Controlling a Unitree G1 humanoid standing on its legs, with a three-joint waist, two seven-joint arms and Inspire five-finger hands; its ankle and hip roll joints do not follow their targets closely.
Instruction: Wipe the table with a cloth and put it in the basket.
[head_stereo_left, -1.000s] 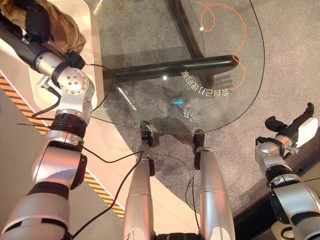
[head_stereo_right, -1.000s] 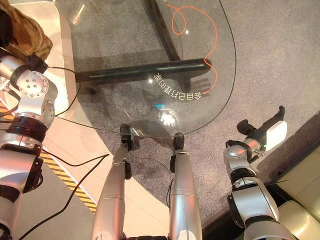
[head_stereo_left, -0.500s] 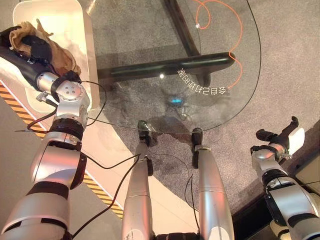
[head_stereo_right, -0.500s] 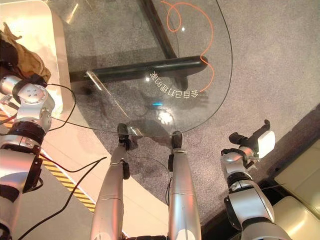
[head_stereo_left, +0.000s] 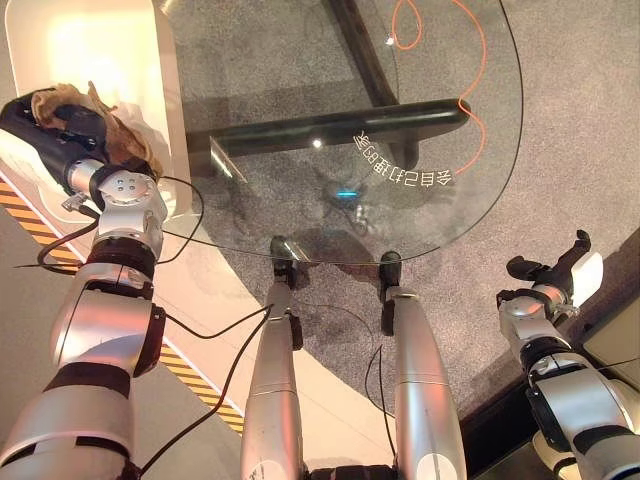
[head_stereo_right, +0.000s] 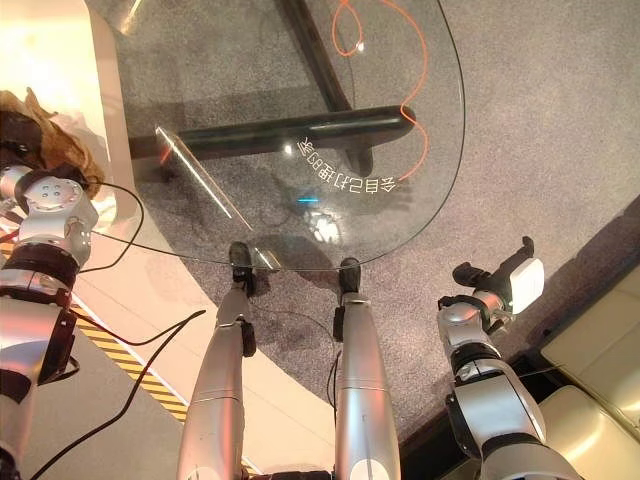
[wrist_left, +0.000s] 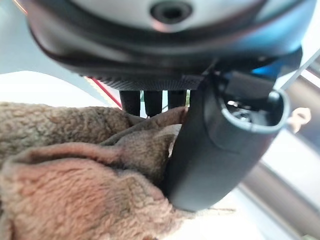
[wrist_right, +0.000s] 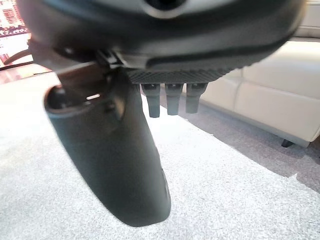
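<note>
Two hands: my left hand (head_stereo_left: 62, 128) is at work over the basket; my right hand (head_stereo_left: 560, 275) hangs idle over the grey carpet (head_stereo_left: 560, 120), well apart from the glass surface (head_stereo_left: 300, 90).
Cloth: the brown fleecy cloth (wrist_left: 75, 170) is bunched in my left hand, over the white basket (head_stereo_left: 45, 45) that stands on the glass surface on my left.
Left fingers: my thumb (wrist_left: 215, 150) presses the cloth against my fingers (wrist_left: 152, 102), so they are closed on it.
Right fingers: relaxed and straight, holding nothing, thumb spread away from them.
Step in hand: I judge the wiping done and the drop into the basket under way, since the cloth is off the glass.
Next move: I need to be sure the cloth hangs inside the rim, then spread thumb and fingers so it falls in.
Risk: the fleece may cling to my thumb and come away with it.
</note>
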